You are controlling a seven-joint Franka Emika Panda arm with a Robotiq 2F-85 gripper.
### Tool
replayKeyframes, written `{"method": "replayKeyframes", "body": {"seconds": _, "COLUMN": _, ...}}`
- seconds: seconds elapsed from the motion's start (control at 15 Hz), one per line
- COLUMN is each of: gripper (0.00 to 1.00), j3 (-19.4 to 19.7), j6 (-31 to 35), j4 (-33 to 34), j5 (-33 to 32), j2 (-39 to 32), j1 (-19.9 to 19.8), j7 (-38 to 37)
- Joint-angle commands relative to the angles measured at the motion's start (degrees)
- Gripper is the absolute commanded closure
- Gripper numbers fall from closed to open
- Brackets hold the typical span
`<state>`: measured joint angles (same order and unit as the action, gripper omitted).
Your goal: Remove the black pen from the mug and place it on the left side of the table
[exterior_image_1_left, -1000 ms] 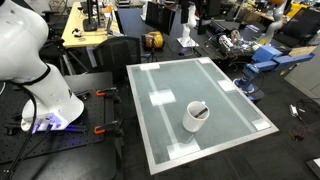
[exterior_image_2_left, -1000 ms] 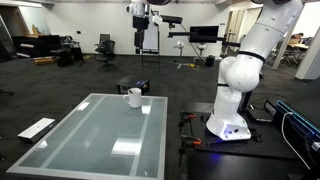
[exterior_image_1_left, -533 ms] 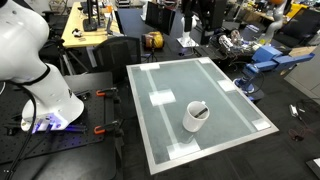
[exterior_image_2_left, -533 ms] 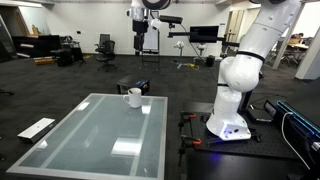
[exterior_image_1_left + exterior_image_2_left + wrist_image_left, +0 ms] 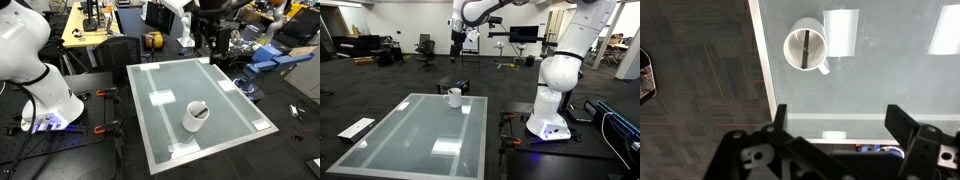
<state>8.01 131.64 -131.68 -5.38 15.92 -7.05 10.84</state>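
Observation:
The white mug (image 5: 193, 117) stands near one edge of the pale green glass table (image 5: 185, 80), with the black pen (image 5: 201, 112) leaning inside it. In an exterior view the mug (image 5: 454, 97) is at the table's (image 5: 420, 135) far edge. My gripper (image 5: 212, 38) hangs high above and beyond the table, also seen high up in an exterior view (image 5: 457, 38). In the wrist view the gripper (image 5: 840, 125) is open and empty, far above the mug (image 5: 805, 47), whose pen (image 5: 803, 49) shows as a dark line across the opening.
White reflections mark the glass. My white robot base (image 5: 45, 95) stands beside the table, also in an exterior view (image 5: 552, 100). Cluttered desks and equipment (image 5: 260, 50) lie behind. A flat white object (image 5: 357, 127) lies on the dark floor.
My arm has swung and stretched out high up, and the gripper has come into view above the table's far edge. The mug and pen have not moved.

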Motion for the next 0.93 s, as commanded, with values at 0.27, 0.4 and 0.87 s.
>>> {"method": "replayKeyframes", "body": {"seconds": 0.27, "gripper": 0.0, "j3": 0.3, "j6": 12.6, "j4": -4.2, "j5": -1.1, "j2": -5.1, "j1": -1.7, "j7": -5.2}}
{"method": "replayKeyframes", "body": {"seconds": 0.4, "gripper": 0.0, "j3": 0.5, "j6": 14.5, "j4": -4.6, "j5": -1.0, "j2": -6.8, "j1": -2.0, "j7": -5.5}}
{"method": "replayKeyframes", "body": {"seconds": 0.87, "gripper": 0.0, "j3": 1.5, "j6": 16.1, "j4": -4.7, "j5": -0.1, "j2": -10.8, "j1": -2.4, "j7": -3.4}}
